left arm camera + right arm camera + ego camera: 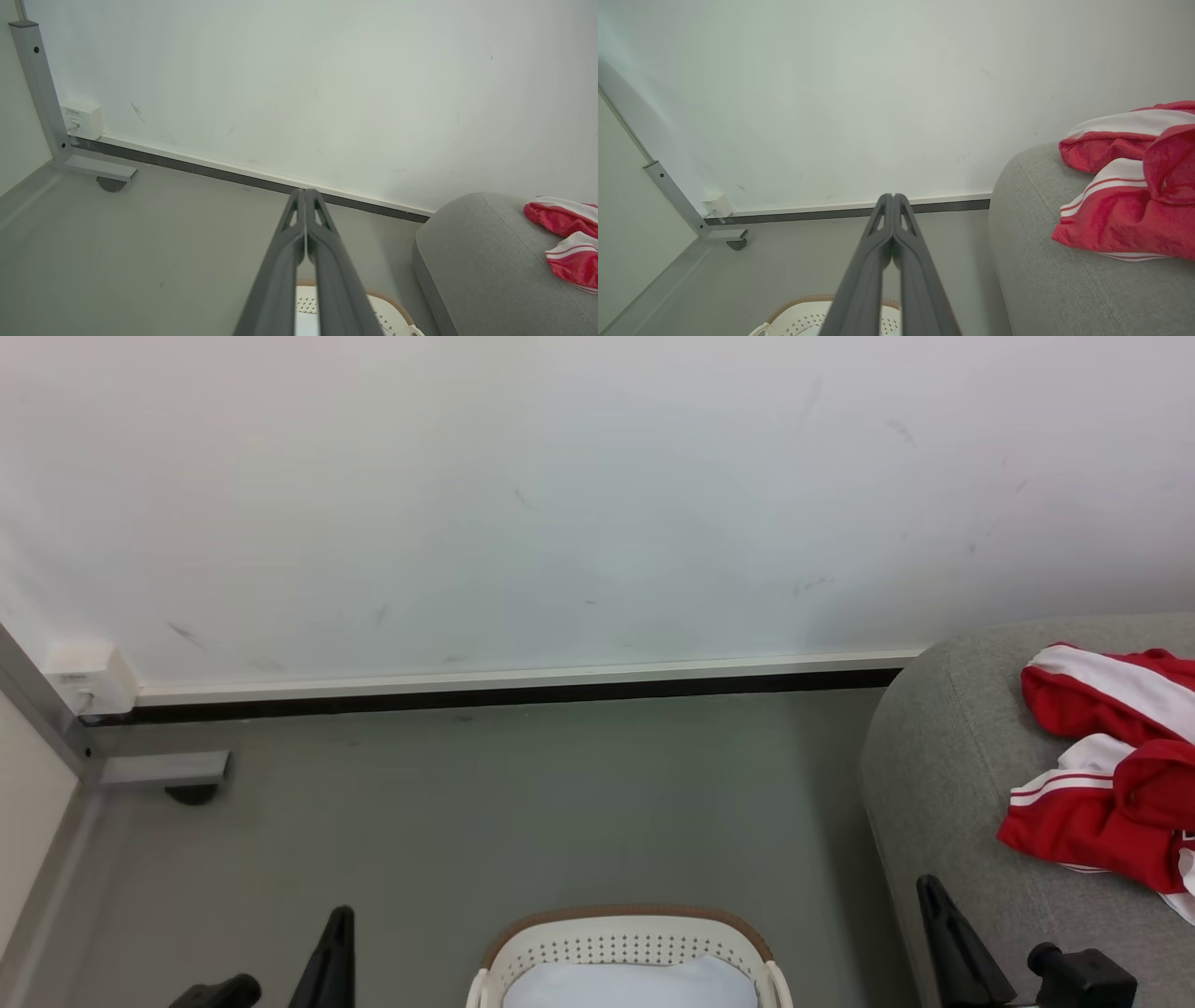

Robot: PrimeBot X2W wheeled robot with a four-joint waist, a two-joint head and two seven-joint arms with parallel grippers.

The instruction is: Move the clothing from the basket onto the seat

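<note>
head view: left gripper (338,933) and right gripper (934,905) both hanging pressed together, pinching nothing. basket (625,933) sitting at 6 o'clock between them, showing pale interior. clothing (1102,756) lying on seat (943,775) at 3 o'clock, nearer right gripper. transfer appearing complete.

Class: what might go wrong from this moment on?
The clothing lies bunched on the seat near its rounded end; a nudge might slide it off.
Something pale shows inside the basket; if it is a garment, stopping now strands it.
The left tool and right tool, both shut, flank the basket; lowering either could knock it.
</note>
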